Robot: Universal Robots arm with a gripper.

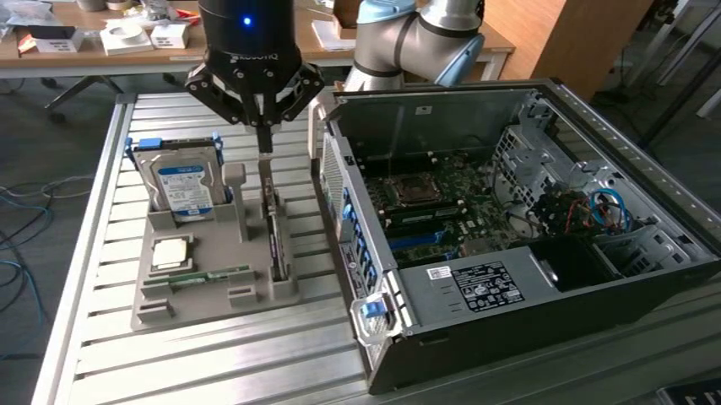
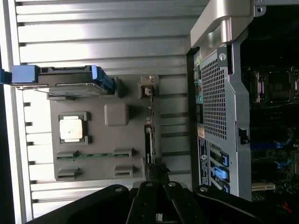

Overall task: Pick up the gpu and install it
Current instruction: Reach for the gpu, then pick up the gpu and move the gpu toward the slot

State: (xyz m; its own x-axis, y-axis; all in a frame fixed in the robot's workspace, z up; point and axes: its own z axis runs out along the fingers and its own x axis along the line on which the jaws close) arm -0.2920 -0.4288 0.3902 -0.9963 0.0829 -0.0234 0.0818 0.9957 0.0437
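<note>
The gpu [image 1: 273, 229] stands on its edge in a slot of the gray tray [image 1: 214, 297], on the side near the open computer [image 1: 541, 295]. The gripper [image 1: 263, 135] hangs right over the gpu's top end. Its jaws are shut. In the wrist view the gripper [image 2: 158, 205] is just beside the thin gpu [image 2: 148, 135]. A blue drive [image 1: 181, 187], a square chip [image 1: 171, 251] and a green stick [image 1: 214, 277] sit in the tray too.
</note>
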